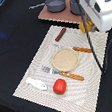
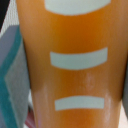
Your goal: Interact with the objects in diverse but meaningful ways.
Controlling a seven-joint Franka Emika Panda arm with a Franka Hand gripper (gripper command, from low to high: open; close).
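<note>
My gripper [image 1: 86, 23] hangs over the placemat's far corner at the exterior view's right, shut on the yellow bread loaf [image 1: 86, 27]. The loaf [image 2: 72, 60] fills the wrist view as an orange-yellow surface with white bars, and my fingers show at the left and right edges. On the striped placemat [image 1: 31, 70] lie the dark sausage stick [image 1: 61, 34] at the far edge, the white fish piece [image 1: 36, 83] and the red tomato [image 1: 59, 86] at the near edge.
A round beige plate [image 1: 65, 59] sits mid-mat, with an orange-handled fork [image 1: 65, 73] in front of it and an orange-handled knife [image 1: 82, 50] beside it. Two grey pots [image 1: 55, 4] [image 1: 76, 5] stand on a brown board [image 1: 46, 14] at the back.
</note>
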